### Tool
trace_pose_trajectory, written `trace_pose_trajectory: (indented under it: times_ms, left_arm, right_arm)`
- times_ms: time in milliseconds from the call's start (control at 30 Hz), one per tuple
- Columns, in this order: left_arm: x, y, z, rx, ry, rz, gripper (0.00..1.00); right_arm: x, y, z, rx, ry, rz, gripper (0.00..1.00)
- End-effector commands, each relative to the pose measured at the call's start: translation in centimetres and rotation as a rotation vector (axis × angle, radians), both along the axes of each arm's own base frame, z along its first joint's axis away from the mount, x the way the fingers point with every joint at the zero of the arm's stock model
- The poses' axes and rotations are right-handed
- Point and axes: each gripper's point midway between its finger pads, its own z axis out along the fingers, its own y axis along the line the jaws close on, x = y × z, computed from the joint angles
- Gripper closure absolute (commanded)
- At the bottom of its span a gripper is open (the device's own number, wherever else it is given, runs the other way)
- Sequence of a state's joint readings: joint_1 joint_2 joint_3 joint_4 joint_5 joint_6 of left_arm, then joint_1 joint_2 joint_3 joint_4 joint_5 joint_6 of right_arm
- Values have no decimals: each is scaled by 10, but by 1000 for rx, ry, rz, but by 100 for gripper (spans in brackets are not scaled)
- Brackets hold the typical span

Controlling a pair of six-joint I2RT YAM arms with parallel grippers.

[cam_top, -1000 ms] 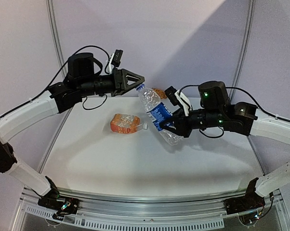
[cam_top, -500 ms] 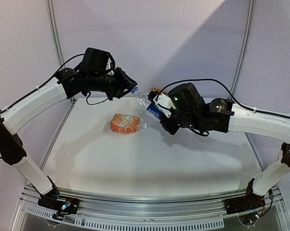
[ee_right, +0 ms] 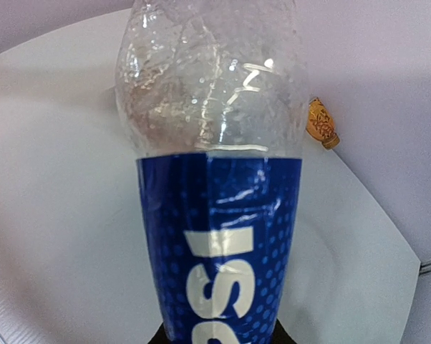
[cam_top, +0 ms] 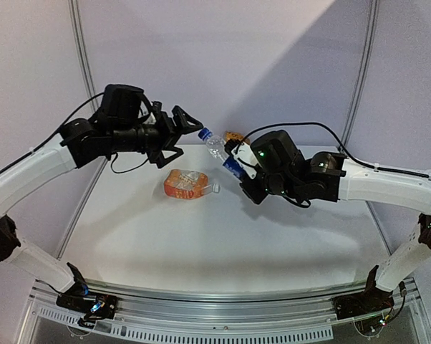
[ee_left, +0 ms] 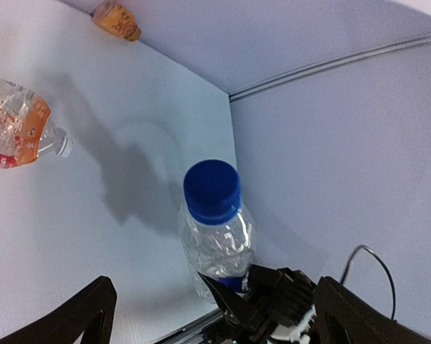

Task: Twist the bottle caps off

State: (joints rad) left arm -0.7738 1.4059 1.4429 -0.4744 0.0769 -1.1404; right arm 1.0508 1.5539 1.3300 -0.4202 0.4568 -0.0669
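Tilting toward the left arm, a slim clear plastic water bottle with a blue label (cam_top: 218, 147) is held in the air above the white table (cam_top: 223, 244) by the right gripper (cam_top: 237, 166), whose jaws are clamped together on the labelled lower body. A round dark blue plastic screw cap (ee_left: 212, 190) is seen seated on the bottle's neck, pointed at the left gripper (cam_top: 190, 140). That gripper's jaws are spread wide apart, just in front of the cap, and no contact with it is shown. A wider flat-sided clear bottle with an orange label (cam_top: 185, 184) is laid on its side on the table, below and between the two grippers, with its small white screw cap (cam_top: 216, 188) fitted and turned to the right. A small orange object (cam_top: 235, 136) is seen near the far edge of the table, behind the raised bottle; what it is cannot be told.
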Motion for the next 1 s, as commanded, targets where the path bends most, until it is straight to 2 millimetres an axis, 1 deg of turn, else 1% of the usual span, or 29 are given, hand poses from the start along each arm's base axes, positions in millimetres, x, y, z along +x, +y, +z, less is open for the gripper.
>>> trace_pose_trajectory:
  times_ms: [0, 67, 133, 167, 200, 233, 267, 300, 333, 400, 433, 533, 667, 700, 800, 967]
  left_arm:
    - [-12, 24, 43, -33, -234, -6, 1]
    - [-17, 36, 37, 28, -302, -13, 1]
    - [-24, 44, 44, 33, -406, -41, 1]
    - [-29, 45, 48, 20, -457, -63, 1]
    - [-34, 47, 55, -2, -516, -84, 1]
    - [-41, 45, 62, -36, -564, -129, 1]
    - [-47, 44, 77, -87, -636, -162, 1]
    - [-51, 43, 80, -110, -659, -194, 1]
    - [-54, 41, 85, -135, -685, -226, 1]
    - [-60, 32, 97, -179, -730, -299, 1]
    - [-61, 26, 99, -188, -739, -333, 2]
    - [-60, 10, 106, -208, -750, -412, 6]
    - [-50, -10, 110, -209, -752, -478, 11]
    - [-49, -13, 116, -212, -766, -490, 13]
    - [-45, -22, 123, -217, -781, -521, 19]
    - [-43, -35, 116, -210, -764, -572, 26]
  right_arm:
    - [-4, -9, 16, 128, 42, -30, 100]
    - [-6, -10, 18, 195, 91, -12, 100]
    - [-13, -7, 18, 284, 163, 42, 100]
    - [-24, -2, 26, 359, 208, 114, 100]
    - [-29, -3, 31, 412, 225, 150, 100]
    - [-43, 4, 37, 484, 283, 245, 100]
    - [-54, 5, 53, 558, 292, 317, 100]
    - [-64, 6, 56, 586, 317, 367, 100]
    - [-73, 6, 65, 624, 332, 413, 100]
    - [-83, 4, 75, 669, 356, 477, 100]
    - [-88, 4, 79, 687, 373, 501, 100]
    - [-94, 5, 82, 700, 407, 542, 100]
    - [-96, 9, 80, 701, 433, 557, 100]
    - [-96, 9, 80, 705, 438, 558, 100]
    - [-97, 11, 81, 714, 449, 566, 100]
    - [-97, 11, 80, 718, 464, 557, 100]
